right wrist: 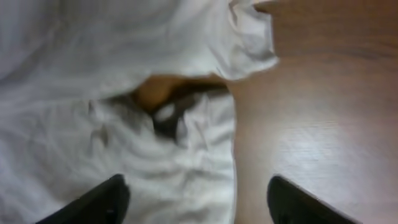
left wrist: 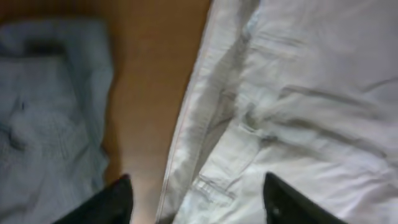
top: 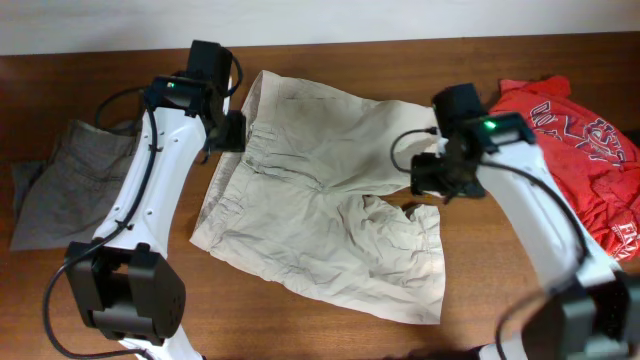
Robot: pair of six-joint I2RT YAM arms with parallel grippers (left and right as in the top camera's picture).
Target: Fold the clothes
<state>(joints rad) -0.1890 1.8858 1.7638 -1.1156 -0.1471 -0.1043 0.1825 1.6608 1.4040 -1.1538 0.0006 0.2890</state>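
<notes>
The pale beige shorts point(top: 320, 200) lie spread on the wooden table, waistband toward the left, legs toward the right. My left gripper point(top: 226, 132) hovers over the waistband edge; the left wrist view shows its fingers point(left wrist: 198, 202) open, straddling the waistband hem point(left wrist: 205, 155) with a belt loop. My right gripper point(top: 428, 178) hovers over the hems of the legs; the right wrist view shows its fingers point(right wrist: 196, 202) open over the leg's edge point(right wrist: 205, 162) and bare table. Neither holds cloth.
Darker grey-olive shorts point(top: 65, 180) lie at the left, also in the left wrist view point(left wrist: 50, 106). A red T-shirt with white lettering point(top: 580, 150) lies at the right. The wooden table point(top: 500, 290) shows in front of the right arm.
</notes>
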